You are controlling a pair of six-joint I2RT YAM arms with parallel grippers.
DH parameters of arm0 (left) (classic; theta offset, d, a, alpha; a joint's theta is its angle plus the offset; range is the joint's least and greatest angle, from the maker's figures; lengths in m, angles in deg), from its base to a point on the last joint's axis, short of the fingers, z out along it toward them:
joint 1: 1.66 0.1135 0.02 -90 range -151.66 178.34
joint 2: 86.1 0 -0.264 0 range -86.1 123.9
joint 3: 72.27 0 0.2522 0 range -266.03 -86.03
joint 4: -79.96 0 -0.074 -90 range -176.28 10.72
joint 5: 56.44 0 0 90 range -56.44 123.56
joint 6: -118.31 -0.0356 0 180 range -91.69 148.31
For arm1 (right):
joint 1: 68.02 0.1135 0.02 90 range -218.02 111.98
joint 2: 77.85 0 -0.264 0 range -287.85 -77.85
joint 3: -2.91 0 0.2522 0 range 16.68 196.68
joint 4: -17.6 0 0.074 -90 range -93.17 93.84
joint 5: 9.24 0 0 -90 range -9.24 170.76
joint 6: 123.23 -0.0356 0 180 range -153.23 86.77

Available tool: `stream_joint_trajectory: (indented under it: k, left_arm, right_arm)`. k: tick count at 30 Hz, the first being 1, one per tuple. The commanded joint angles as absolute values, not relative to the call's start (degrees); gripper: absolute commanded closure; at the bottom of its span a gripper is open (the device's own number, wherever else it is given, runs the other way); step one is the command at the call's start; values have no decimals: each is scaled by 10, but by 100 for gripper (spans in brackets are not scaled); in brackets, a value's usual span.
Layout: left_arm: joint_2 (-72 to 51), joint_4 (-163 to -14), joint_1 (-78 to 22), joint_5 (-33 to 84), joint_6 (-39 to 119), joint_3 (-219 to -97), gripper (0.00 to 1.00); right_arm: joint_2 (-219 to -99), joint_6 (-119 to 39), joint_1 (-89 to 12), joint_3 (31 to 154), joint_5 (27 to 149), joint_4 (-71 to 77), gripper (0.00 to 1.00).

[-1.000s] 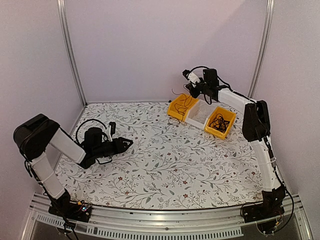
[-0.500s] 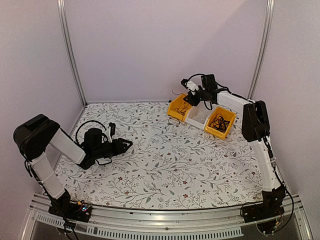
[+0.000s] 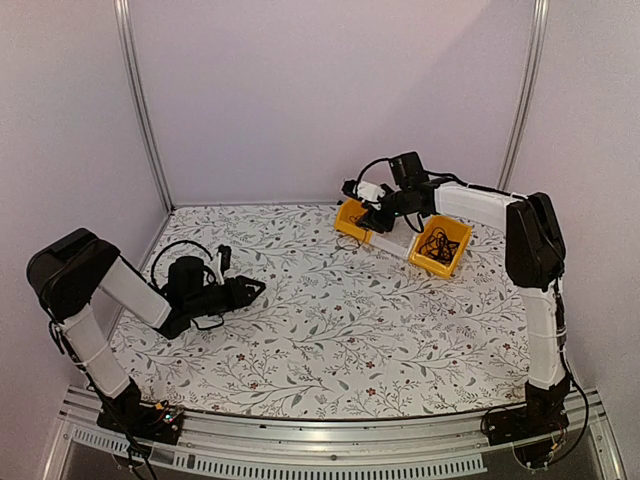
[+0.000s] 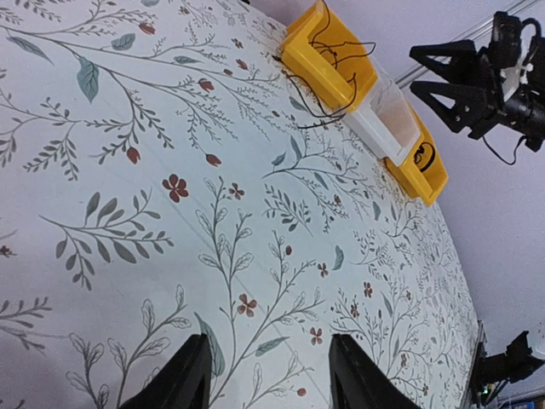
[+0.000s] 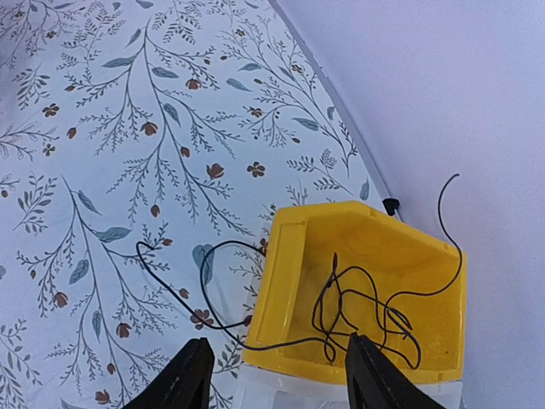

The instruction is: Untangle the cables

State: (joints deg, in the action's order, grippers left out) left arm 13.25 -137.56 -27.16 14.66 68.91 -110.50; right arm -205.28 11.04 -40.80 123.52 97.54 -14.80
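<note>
R gripper (image 5: 277,345) hangs directly over the cables (image 5: 366,311) in the yellow bin (image 5: 285,281), jaws spread, empty. One strand (image 5: 183,285) trails over the bin's front wall onto the table (image 5: 94,179). L gripper (image 4: 268,362), also spread & empty, sits well apart, so the R arm is nearer.

I find nothing to read: no lettering on the yellow bins (image 5: 285,281) or my flowered tabletop (image 5: 128,128).

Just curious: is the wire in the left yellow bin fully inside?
No, partly out: the wire loops over the yellow bin's wall onto the table.
</note>
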Motion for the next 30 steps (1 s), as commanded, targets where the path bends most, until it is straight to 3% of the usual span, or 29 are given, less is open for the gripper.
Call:
stream_joint_trajectory:
  k: [1,8,17,28,30]
  left_arm:
    - [121,-1388,-274,142,691,-1097,53]
    - [88,-1381,-274,151,688,-1074,53]
    - [77,-1373,-274,159,682,-1065,53]
    - [89,-1383,-274,157,690,-1063,53]
    - [89,-1382,-274,157,690,-1062,53]
  right_arm:
    - [-2074,185,-371,1256,933,-189,45]
    - [-2152,194,-353,1334,886,-209,46]
    - [-2200,224,-349,1342,849,-212,50]
    - [-2206,217,-347,1360,847,-177,100]
    - [-2195,218,-347,1361,849,-172,100]
